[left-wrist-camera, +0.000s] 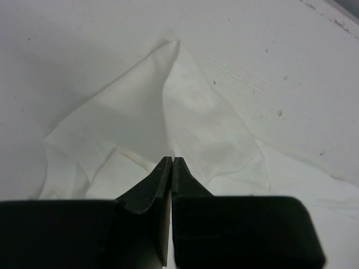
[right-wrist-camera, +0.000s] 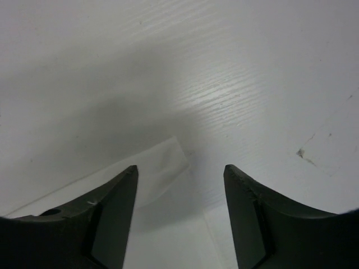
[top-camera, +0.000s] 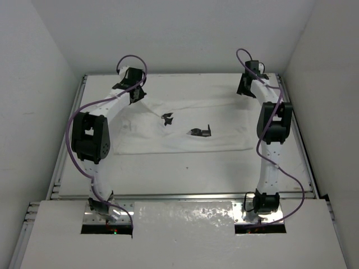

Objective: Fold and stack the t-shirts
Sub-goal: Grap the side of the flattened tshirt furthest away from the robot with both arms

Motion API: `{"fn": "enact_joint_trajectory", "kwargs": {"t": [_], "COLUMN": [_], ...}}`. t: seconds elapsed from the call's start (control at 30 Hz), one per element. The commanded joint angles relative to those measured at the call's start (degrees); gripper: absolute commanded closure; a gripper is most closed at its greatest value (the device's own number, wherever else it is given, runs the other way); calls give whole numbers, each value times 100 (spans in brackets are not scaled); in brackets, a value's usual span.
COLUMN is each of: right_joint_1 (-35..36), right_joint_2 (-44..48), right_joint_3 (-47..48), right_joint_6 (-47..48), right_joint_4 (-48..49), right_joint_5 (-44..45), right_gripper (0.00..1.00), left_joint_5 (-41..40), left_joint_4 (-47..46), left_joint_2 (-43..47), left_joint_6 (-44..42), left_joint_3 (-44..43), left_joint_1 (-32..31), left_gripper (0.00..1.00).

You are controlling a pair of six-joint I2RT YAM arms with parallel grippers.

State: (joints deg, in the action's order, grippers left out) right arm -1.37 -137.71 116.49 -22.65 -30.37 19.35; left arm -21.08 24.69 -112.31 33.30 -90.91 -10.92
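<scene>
1. The table point(top-camera: 185, 168) is the biggest thing here, a white rigid top. It gives us a flat surface to press folds against.
2. On it lies the t-shirt point(top-camera: 219, 115), spread across the middle and far part of the table between the two arms. It looks thin, soft and light. We judge it will drape and sag from any single pinch and will not hold a shape by itself. It is wrinkled, so we would want it pulled taut from two points before folding. Corners, hems and the shoulder line look like the places to take it, since a pinch in the middle would only bunch it.
3. The left fingers point(top-camera: 136, 96) are at the shirt's far left corner, pressed tight together. The cloth rises to them in a little tent, so we read that as a pinch on the shirt. The left wrist view shows a ridge of fabric running out from the tips.
4. The right fingers point(top-camera: 245, 92) hang over the far right corner, spread wide with nothing between them. In the right wrist view a corner of cloth lies flat on the table below the gap. That looks to us like the matching place to take hold.
5. Smallest of all are the black marks point(top-camera: 200, 132) near the shirt's middle, which are handy for judging which way it lies.
</scene>
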Motion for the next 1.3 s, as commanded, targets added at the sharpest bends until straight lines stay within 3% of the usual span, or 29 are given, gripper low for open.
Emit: {"fn": "enact_joint_trajectory", "kwargs": {"t": [0.0,0.13,0.23,0.53,0.63,0.77,0.8,1.03,1.27], "right_joint_1": [-92,-92,-92,-101,-101,-101,-101,-109,-92], "right_joint_2": [-37,-81,-19,-283,-388,-283,-222,86,533], "right_joint_3": [156,24,-100,94,199,77,24,111,-686], "right_joint_6": [156,68,68,68,86,77,77,121,-248], "right_joint_4": [-13,40,154,101,58,162,233,172,382], "right_joint_5": [-124,-380,-424,-485,-503,-512,-503,-362,-668], "right_gripper": [40,56,61,62,67,84,93,99,100], "left_joint_5": [86,139,139,183,166,183,192,323,289], "left_joint_4": [-298,-307,-315,-316,-307,-315,-315,-324,-219], "left_joint_2": [113,60,78,148,174,227,236,359,684], "left_joint_6": [-60,-60,-69,-69,-69,-60,-60,-34,282], "left_joint_3": [82,91,83,109,135,197,206,197,469], "left_joint_1": [37,55,63,107,125,178,186,248,441], "left_gripper": [100,100,100,100,100,100,100,100,100]}}
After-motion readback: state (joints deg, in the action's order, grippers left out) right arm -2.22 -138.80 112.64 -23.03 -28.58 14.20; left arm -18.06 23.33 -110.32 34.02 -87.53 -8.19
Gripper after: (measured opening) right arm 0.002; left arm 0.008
